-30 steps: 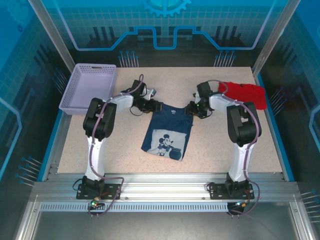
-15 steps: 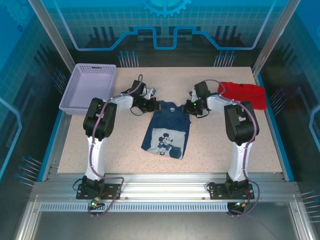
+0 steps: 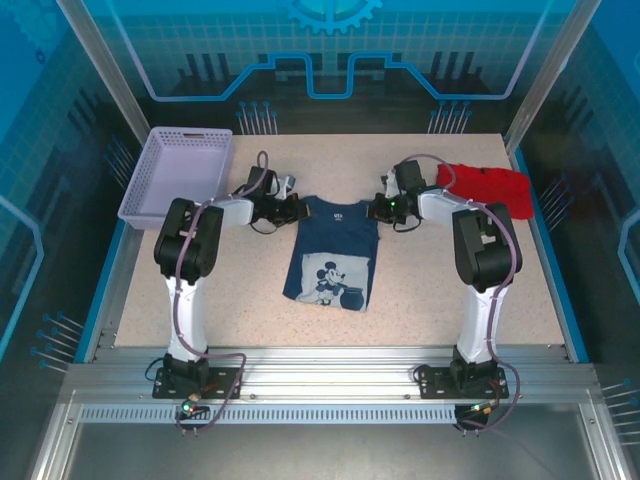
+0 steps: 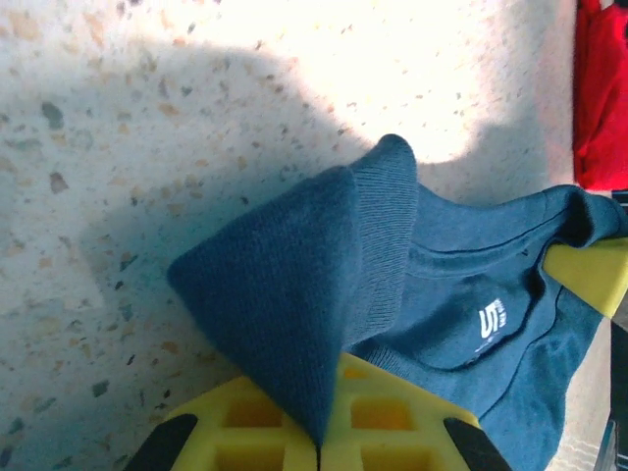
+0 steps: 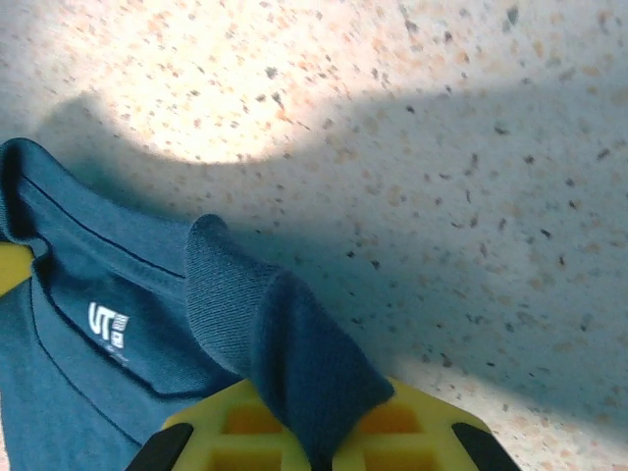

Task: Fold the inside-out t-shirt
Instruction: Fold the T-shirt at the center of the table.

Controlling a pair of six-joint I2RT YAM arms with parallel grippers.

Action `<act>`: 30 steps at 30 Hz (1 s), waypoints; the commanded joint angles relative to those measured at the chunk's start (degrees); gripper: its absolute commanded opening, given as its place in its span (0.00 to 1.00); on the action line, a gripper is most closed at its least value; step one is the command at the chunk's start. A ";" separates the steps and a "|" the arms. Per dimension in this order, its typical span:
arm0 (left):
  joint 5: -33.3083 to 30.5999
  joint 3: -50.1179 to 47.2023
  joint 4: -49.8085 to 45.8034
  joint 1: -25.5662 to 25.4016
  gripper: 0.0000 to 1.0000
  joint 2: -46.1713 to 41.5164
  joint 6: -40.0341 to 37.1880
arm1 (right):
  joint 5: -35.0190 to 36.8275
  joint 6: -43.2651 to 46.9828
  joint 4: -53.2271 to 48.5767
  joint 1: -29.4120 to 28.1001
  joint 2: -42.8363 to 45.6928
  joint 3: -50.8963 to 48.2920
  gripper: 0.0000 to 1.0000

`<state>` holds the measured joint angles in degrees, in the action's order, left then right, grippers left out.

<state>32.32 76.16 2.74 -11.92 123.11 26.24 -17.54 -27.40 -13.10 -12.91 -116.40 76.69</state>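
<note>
One dark blue cloth t-shirt [image 3: 335,255] lies flat in the middle of the speckled tan table [image 3: 250,310], with its collar at the far end.

There are two claws. The left claw [image 3: 293,210] is clenched on the shirt's shoulder on its own side, right beside the collar. Up close, a peak of blue cloth is pinched between its yellow fingers [image 4: 255,422]. The right claw [image 3: 377,209] is clenched on the other shoulder in the same way, with a fold of cloth squeezed in its yellow fingers [image 5: 392,422].

The shirt has one white cartoon mouse picture [image 3: 330,283]. Inside the collar is one small white label mark [image 4: 494,322]; its letters are too tiny to read.

One bright red folded cloth [image 3: 490,187] lies at the far right, apart from the shirt. One pale purple plastic basket [image 3: 190,132] sits at the far left.
</note>
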 commanded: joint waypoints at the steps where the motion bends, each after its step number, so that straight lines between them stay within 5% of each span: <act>1: -0.92 -1.39 7.07 0.23 0.00 -2.52 3.39 | -2.73 0.66 2.03 0.26 1.28 1.24 0.00; 23: -10.78 15.30 8.23 0.85 0.00 -12.46 -5.35 | -2.52 12.01 -7.70 0.74 0.17 38.59 0.00; 30: -8.53 2.70 21.73 0.76 0.00 -20.33 -4.94 | -6.72 17.21 -2.46 -0.06 8.83 29.23 0.00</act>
<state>22.57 83.99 17.04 -11.66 105.93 22.52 -20.91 -14.00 -17.45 -12.71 -112.46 110.39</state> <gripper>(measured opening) 0.059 0.076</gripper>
